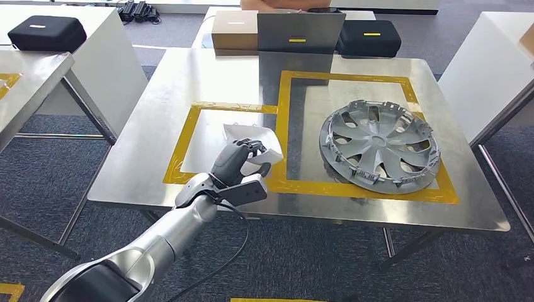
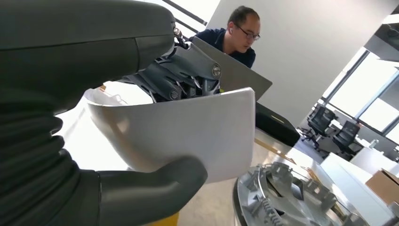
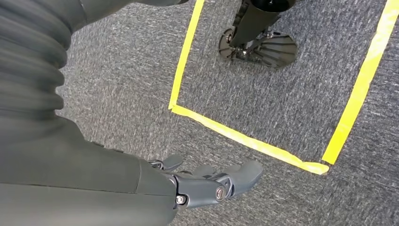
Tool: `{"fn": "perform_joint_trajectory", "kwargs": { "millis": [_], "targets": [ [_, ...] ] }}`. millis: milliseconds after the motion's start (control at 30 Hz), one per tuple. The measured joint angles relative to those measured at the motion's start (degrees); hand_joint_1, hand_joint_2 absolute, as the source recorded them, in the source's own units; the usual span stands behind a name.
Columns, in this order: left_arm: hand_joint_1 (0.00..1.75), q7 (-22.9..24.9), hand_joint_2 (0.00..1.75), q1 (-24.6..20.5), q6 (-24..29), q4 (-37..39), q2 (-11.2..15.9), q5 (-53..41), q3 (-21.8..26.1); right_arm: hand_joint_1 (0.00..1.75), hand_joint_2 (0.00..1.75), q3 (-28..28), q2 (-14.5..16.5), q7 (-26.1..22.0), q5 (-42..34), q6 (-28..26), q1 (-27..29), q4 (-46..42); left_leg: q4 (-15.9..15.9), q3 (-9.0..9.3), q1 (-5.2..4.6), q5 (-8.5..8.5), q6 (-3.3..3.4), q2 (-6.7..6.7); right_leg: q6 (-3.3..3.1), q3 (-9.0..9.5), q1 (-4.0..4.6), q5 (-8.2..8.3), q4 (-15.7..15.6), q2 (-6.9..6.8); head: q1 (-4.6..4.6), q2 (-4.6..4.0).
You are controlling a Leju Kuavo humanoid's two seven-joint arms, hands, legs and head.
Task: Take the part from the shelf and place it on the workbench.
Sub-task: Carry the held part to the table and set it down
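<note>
The white part (image 1: 252, 141) was held clamped in the left hand (image 1: 242, 160) over the smaller taped square (image 1: 189, 135) near the worktop's (image 1: 208, 69) front edge; released tilted, it could slide toward the hubcap (image 1: 380, 145). The right hand (image 3: 207, 181) hung empty, fingers apart
</note>
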Motion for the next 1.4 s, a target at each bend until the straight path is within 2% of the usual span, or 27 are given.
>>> {"fn": "perform_joint_trajectory", "kwargs": {
  "millis": [33, 67, 200, 433, 600, 667, 767, 867, 933, 1133, 1400],
  "targets": [
    [0.00, 0.4, 1.75, -0.1, 0.8, 0.3, 0.0, -0.2, 0.1, 0.00, 1.75, 0.1, 0.0, 0.0, 0.1, 0.0, 0.0, 0.0, 0.0, 0.00, 0.00, 0.00, 0.00, 0.00, 0.00, 0.00, 0.00, 0.00, 0.0, 0.00, -0.01, 0.00],
    [0.00, 0.9, 1.75, -0.3, 1.6, 0.5, 0.0, -0.4, 0.2, 0.00, 1.75, 0.3, 0.0, 0.0, 0.3, 0.0, 0.0, 0.0, 0.0, 0.00, 0.00, 0.00, 0.00, 0.00, 0.00, 0.01, 0.00, 0.00, 0.0, 0.00, 0.00, 0.00],
    [0.00, 2.4, 0.00, -0.6, 4.5, 1.3, -0.1, -1.6, 0.8, 0.00, 1.75, 0.8, 0.0, 0.0, 0.5, -0.1, 0.0, 0.0, 0.0, 0.00, 0.00, 0.00, 0.00, 0.00, 0.00, 0.01, 0.00, 0.00, 0.0, 0.00, 0.01, 0.00],
    [0.00, 3.6, 0.00, -0.8, 9.4, 2.5, -0.1, -3.0, 1.9, 0.00, 1.75, 1.0, 0.2, -0.1, 0.8, -0.2, 0.0, 0.0, 0.0, 0.00, 0.00, 0.00, 0.00, -0.01, 0.00, 0.02, 0.00, 0.00, 0.0, -0.01, 0.01, 0.00],
    [0.00, 1.0, 0.00, -0.8, 8.3, 2.9, 0.0, -0.2, 4.0, 0.00, 1.75, 1.2, 0.3, 0.0, 1.1, -0.1, 0.0, 0.0, 0.0, 0.00, 0.00, 0.00, 0.00, -0.01, 0.00, 0.02, 0.00, 0.00, 0.0, -0.01, 0.00, 0.00],
    [0.00, -0.8, 0.00, -0.7, 4.6, 2.9, 0.0, 2.7, 5.5, 0.00, 1.75, 1.2, 0.3, -0.1, 1.1, 0.1, 0.0, 0.0, 0.0, 0.00, 0.00, 0.00, 0.00, -0.01, 0.00, 0.02, 0.00, 0.00, 0.0, -0.01, 0.01, 0.00],
    [0.00, -2.3, 0.00, 0.0, -4.7, 1.4, 0.0, 8.7, 8.3, 0.00, 1.75, 1.2, 0.3, -0.9, 1.1, 1.2, 0.0, 0.0, 0.0, 0.00, 0.00, 0.00, 0.00, -0.01, 0.00, 0.02, 0.00, 0.00, 0.0, 0.00, 0.00, 0.00],
    [0.00, -2.6, 0.00, 1.7, -14.2, -2.6, 0.1, 14.9, 10.4, 0.00, 1.75, 1.2, 0.3, -3.2, 0.8, 2.4, 0.0, 0.0, 0.0, 0.00, 0.00, 0.00, 0.00, -0.01, 0.00, 0.02, 0.00, 0.00, 0.0, 0.00, 0.01, 0.00],
    [0.00, -2.8, 0.00, 3.0, -18.4, -6.3, 0.3, 17.9, 11.0, 0.00, 1.75, 1.2, 0.3, -4.4, 0.4, 3.2, 0.1, 0.0, 0.0, -0.01, 0.00, 0.00, 0.00, -0.01, 0.00, 0.01, 0.00, -0.01, 0.0, 0.00, 0.01, 0.00],
    [0.00, -2.9, 0.00, 6.5, -26.9, -17.9, 1.3, 23.8, 11.1, 0.00, 1.75, 1.2, 0.3, -6.3, -1.3, 4.2, 0.6, 0.0, 0.0, -0.02, 0.00, 0.00, 0.01, -0.01, 0.00, 0.01, 0.00, -0.01, 0.0, -0.01, 0.01, 0.00],
    [0.00, -2.9, 0.00, 10.4, -32.3, -28.7, 3.6, 27.7, 11.1, 0.00, 1.75, 0.7, 0.3, -8.0, -2.9, 3.7, 1.8, 0.0, 0.0, -0.03, -0.21, -0.08, 0.18, -0.01, 0.09, 0.03, -0.23, 0.03, -0.1, -0.04, -0.01, 0.00]
  ]
}}
